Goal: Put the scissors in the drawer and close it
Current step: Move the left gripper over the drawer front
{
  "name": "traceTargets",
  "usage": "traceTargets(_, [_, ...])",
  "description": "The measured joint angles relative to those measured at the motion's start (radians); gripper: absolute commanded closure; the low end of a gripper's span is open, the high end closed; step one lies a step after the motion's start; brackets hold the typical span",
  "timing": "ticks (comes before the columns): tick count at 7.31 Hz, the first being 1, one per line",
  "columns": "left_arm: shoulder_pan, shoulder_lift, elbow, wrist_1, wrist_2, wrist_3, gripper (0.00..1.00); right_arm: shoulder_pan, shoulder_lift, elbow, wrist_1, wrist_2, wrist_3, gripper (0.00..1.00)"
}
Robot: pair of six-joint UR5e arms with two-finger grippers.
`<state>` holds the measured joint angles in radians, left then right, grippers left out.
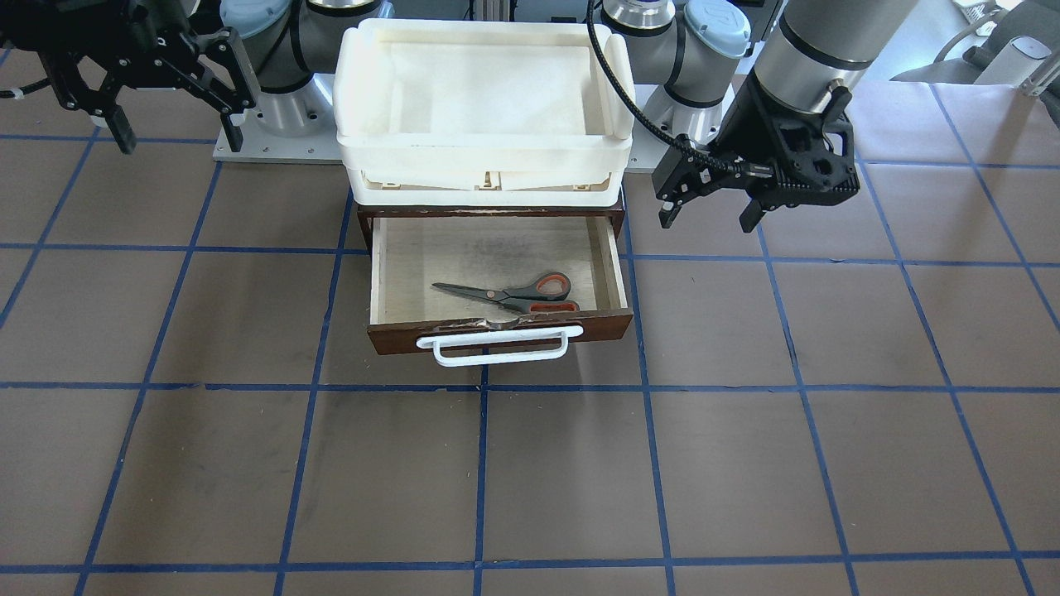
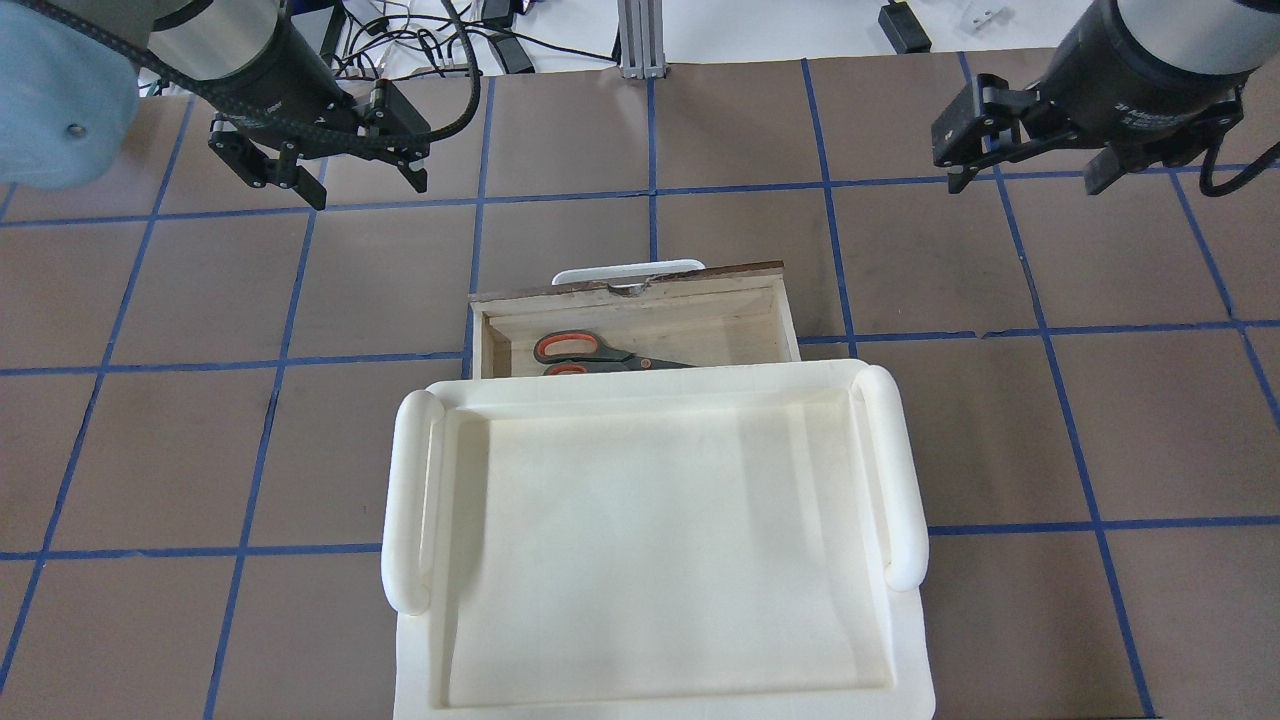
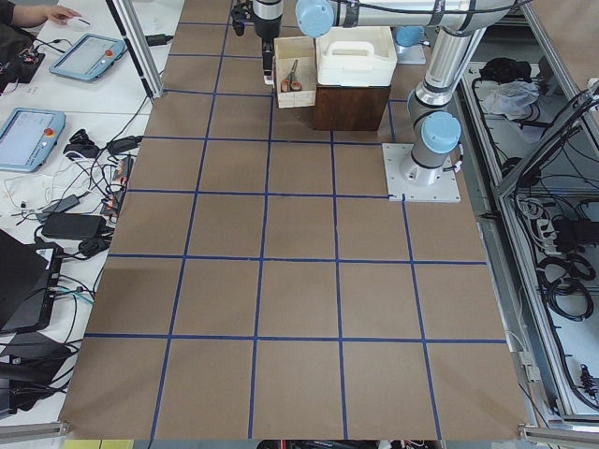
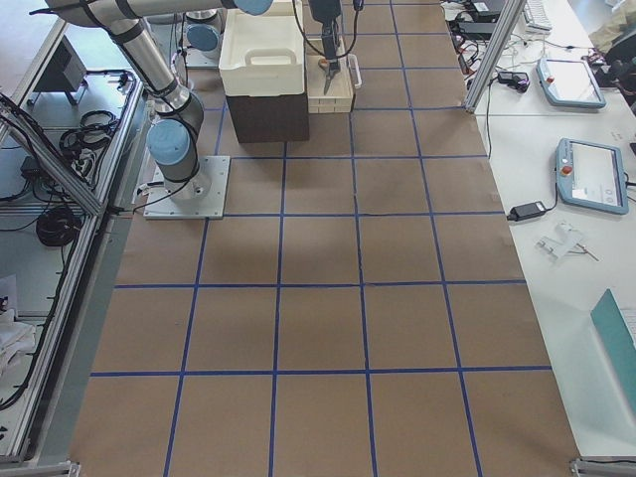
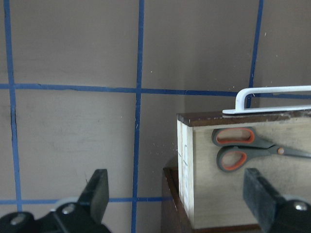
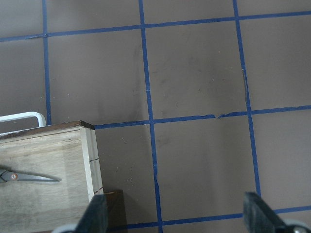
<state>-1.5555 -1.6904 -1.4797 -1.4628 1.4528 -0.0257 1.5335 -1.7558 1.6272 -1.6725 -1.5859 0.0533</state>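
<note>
1. Front view: the scissors (image 1: pixel 505 295) lie flat inside the pulled-out drawer (image 1: pixel 397 335). The left gripper (image 1: pixel 708 219) and right gripper (image 1: pixel 180 139) hang spread wide and empty on either side of it.
2. Overhead: I judge the drawer rigid and easy to slide. I'd push its front beside the white handle (image 2: pixel 628 268) and keep off the chipped edge.
3. Left wrist: the scissors' loops sit nearest the drawer front.

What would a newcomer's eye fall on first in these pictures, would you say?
First the drawer, standing open below the cream-white tray in the middle of the table, with the scissors lying flat inside near its front wall. Then the left gripper and the right gripper, both open and empty, hanging to either side, clear of the drawer.
</note>
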Motion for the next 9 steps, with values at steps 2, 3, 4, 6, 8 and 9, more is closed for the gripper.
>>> traceTargets(2, [-0.055, -0.119, 0.050, 0.112, 0.004, 0.010, 0.00, 0.003, 0.024, 0.000, -0.007, -0.007, 0.013, 0.00])
traceTargets(3, [-0.071, -0.174, 0.056, 0.176, 0.000, 0.018, 0.00, 0.003, 0.053, -0.003, -0.025, -0.007, 0.013, 0.00])
traceTargets(4, [-0.091, -0.227, 0.059, 0.232, 0.001, 0.015, 0.00, 0.004, 0.091, -0.008, -0.086, -0.008, 0.012, 0.00])
traceTargets(6, [-0.159, -0.334, 0.073, 0.302, 0.008, -0.060, 0.00, 0.003, 0.130, -0.010, -0.191, -0.011, 0.012, 0.00])
traceTargets(8, [-0.213, -0.415, 0.099, 0.315, 0.057, -0.158, 0.00, 0.002, 0.129, -0.009, -0.138, -0.009, 0.017, 0.00])
traceTargets(9, [-0.240, -0.434, 0.104, 0.300, 0.087, -0.202, 0.00, 0.002, 0.130, -0.005, -0.115, -0.007, 0.018, 0.00])
